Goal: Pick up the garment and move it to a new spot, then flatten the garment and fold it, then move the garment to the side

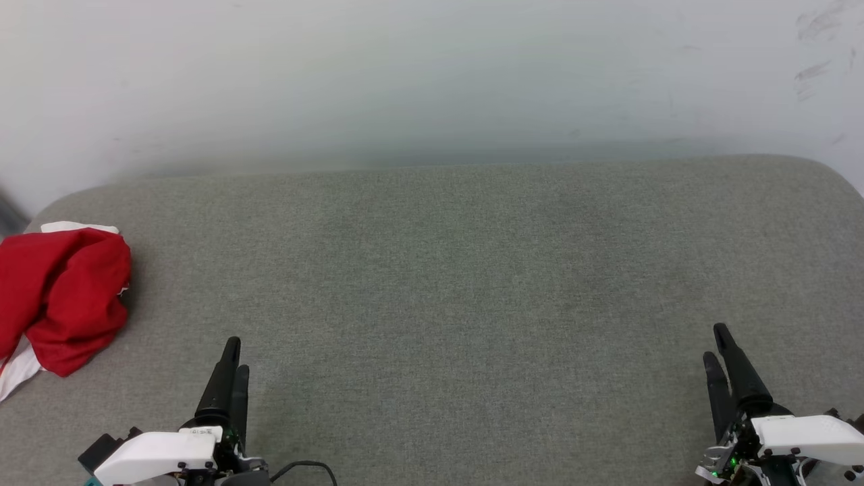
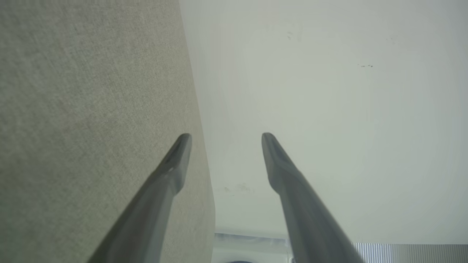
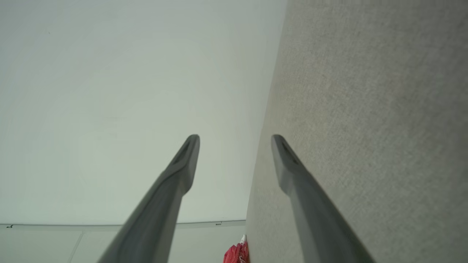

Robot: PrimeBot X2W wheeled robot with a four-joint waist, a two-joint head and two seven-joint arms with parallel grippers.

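- You are seeing the garment (image 1: 64, 297) lying crumpled at the table's (image 1: 472, 270) left edge, partly cut off.
- Left claw (image 1: 237, 354) and right claw (image 1: 715, 341) are standing spread, holding nothing.

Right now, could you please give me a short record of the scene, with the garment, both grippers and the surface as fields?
garment: red and white, bunched in a heap at the left end of the grey padded surface
left gripper: open, empty, near edge, apart from the garment
right gripper: open, empty, near edge, far right
fold: not yet done
behind: white wall
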